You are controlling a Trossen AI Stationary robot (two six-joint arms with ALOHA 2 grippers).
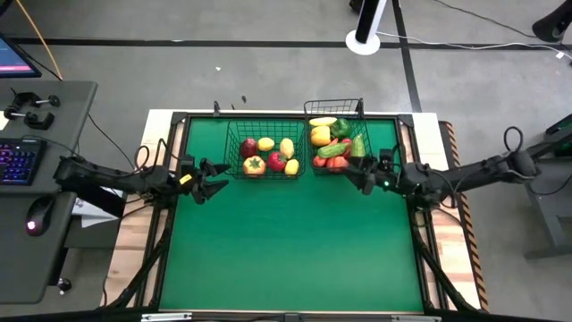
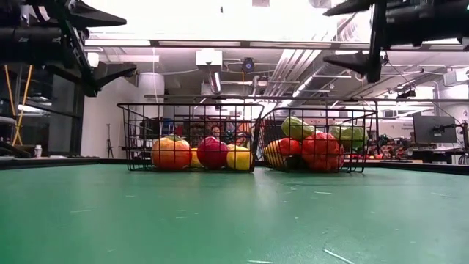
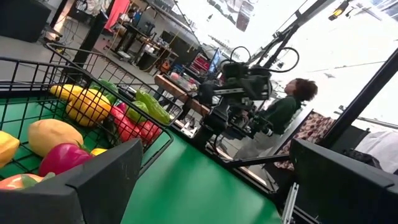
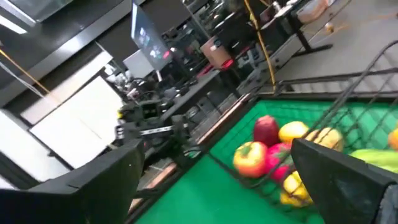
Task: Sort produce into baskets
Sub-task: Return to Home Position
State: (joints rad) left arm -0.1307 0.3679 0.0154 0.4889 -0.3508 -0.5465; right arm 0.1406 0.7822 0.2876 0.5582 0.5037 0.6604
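**Grippers.** The left gripper [image 1: 217,177] hangs above the green table [image 1: 286,250], just left of the near-left corner of the left basket [image 1: 230,148]. It is clear of the wire. Its fingers are spread wide and hold nothing. The right gripper [image 1: 357,176] hangs just near of the near-right corner of the right basket [image 1: 334,108]. Its fingers are likewise spread wide and empty. In the low view both grippers sit higher than the basket rims, and each points inward toward the other.

**Baskets.** The two stand side by side at the far middle of the table, almost touching.

**Produce.** All visible produce lies inside the baskets.
- The left basket holds a red apple [image 1: 248,148], a lemon [image 1: 265,143], a second yellow piece [image 1: 287,148], a red-and-yellow pepper [image 1: 255,165], a red tomato [image 1: 277,161] and another lemon [image 1: 291,166].
- The right basket holds yellow pieces [image 1: 321,135] at its far left, a green pepper [image 1: 340,128], a cucumber [image 1: 358,146] along its right side and a second cucumber [image 1: 331,150] lying across red pieces [image 1: 336,163].

**Relation.** Each pile lies to the far side of its gripper and below it, behind the basket wall. Neither gripper touches any piece.

**Surroundings.** A person [image 3: 287,106] sits beyond the table on the right arm's side.
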